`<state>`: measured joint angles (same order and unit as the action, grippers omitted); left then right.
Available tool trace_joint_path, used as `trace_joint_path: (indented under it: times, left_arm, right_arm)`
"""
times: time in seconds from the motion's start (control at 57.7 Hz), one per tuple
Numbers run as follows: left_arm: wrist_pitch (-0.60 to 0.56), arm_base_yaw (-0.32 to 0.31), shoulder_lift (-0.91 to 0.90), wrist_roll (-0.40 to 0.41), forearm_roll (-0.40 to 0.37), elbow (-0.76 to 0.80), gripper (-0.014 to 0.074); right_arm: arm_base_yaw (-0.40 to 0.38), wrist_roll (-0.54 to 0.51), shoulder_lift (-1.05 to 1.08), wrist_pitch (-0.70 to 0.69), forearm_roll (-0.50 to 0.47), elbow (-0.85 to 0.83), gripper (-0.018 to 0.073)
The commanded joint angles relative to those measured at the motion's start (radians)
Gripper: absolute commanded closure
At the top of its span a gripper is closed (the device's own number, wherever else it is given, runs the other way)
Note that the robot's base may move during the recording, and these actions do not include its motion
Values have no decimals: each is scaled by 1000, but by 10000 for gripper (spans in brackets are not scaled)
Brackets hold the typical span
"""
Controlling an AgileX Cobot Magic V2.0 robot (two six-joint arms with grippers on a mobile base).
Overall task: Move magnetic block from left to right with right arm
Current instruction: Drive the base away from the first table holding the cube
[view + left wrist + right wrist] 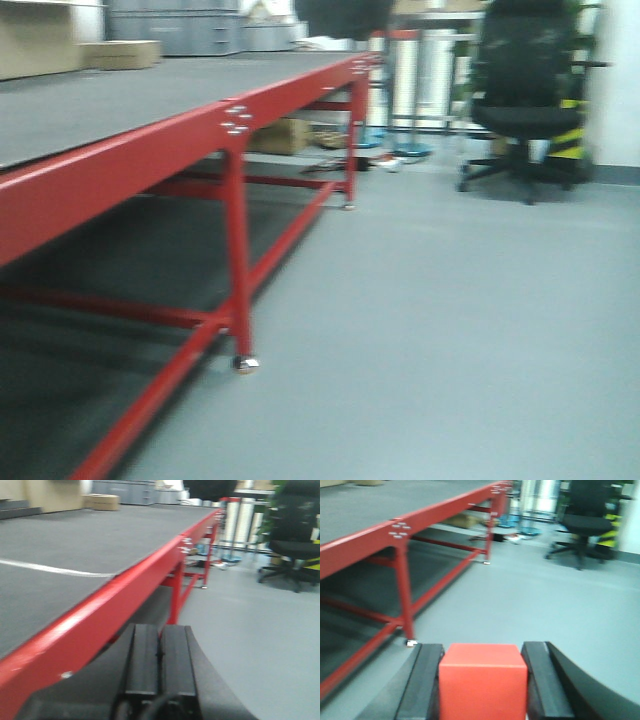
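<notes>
Red-frame table w/ grey top, blk office chair, cardboard box far end

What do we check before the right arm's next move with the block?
1. Small matte red cube sits between the right gripper fingers, no gap visible on either side: ok.
2. Grip firmness: cannot tell.
3. Left gripper shut and empty, beside the table edge: ok.
4. Drop spot on the grey-topped red-framed table: cannot tell; the right wrist view faces the floor beside the table.
5. Black office chair stands across the floor, apart from the table: ok.
6. Sharp views: not ok; all three are blurred.
</notes>
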<state>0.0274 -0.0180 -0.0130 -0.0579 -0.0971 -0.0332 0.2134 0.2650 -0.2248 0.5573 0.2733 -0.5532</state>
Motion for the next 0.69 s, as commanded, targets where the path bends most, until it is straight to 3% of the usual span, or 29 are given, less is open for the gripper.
trace_joint_path:
  times: [0.0, 0.676]
  left_arm:
    - [-84, -8, -13, 6, -5, -8, 722]
    - [-84, -8, -13, 6, -5, -8, 722]
  right_arm:
    - [1, -6, -11, -89, 23, -29, 307]
    - [1, -6, -11, -89, 23, -29, 307]
